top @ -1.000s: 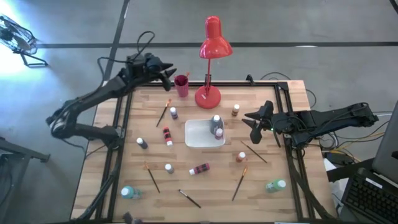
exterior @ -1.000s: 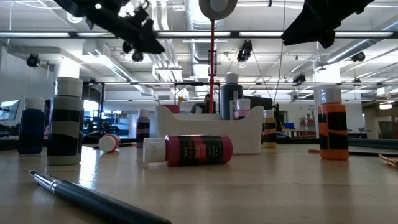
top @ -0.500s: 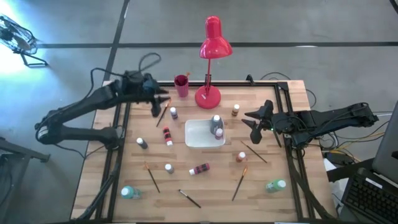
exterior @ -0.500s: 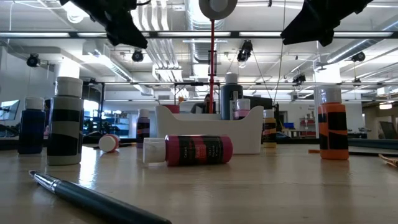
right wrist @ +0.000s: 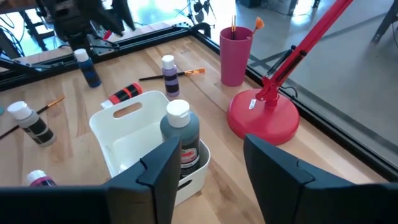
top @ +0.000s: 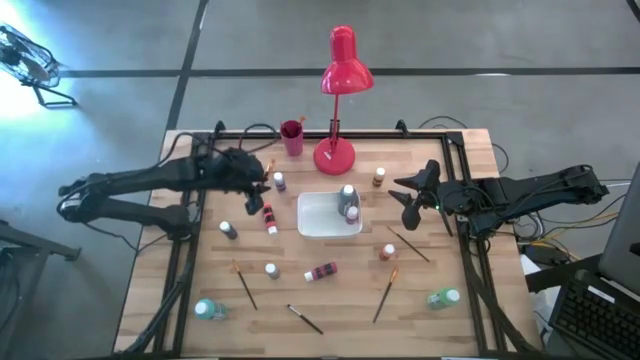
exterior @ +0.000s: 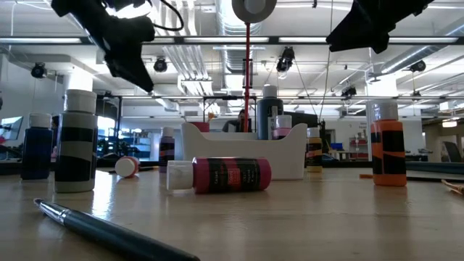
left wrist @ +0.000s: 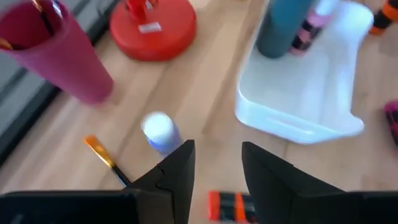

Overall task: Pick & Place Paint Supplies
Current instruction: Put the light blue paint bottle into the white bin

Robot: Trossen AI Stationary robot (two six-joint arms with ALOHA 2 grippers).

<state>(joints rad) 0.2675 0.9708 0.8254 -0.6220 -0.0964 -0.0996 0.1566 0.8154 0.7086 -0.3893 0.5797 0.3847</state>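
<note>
Above tabletop's rear left: left gripper point(top: 262, 187), jaws apart, empty, over white-capped purple paint bottle point(top: 279, 181) beside brush point(top: 263, 181). Right gripper point(top: 408, 195), jaws apart, empty, beside white tray point(top: 318, 218) holding two bottles.

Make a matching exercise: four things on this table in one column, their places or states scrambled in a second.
Things:
1. teal bottle
2. pink bottle
3. red cup
4. left end effector

States:
A. lying on its side, in front of the tray
B. holds a brush
C. standing in the white tray
D. open, above the red bottle

Pairs: 1-C, 2-A, 3-B, 4-D
</note>
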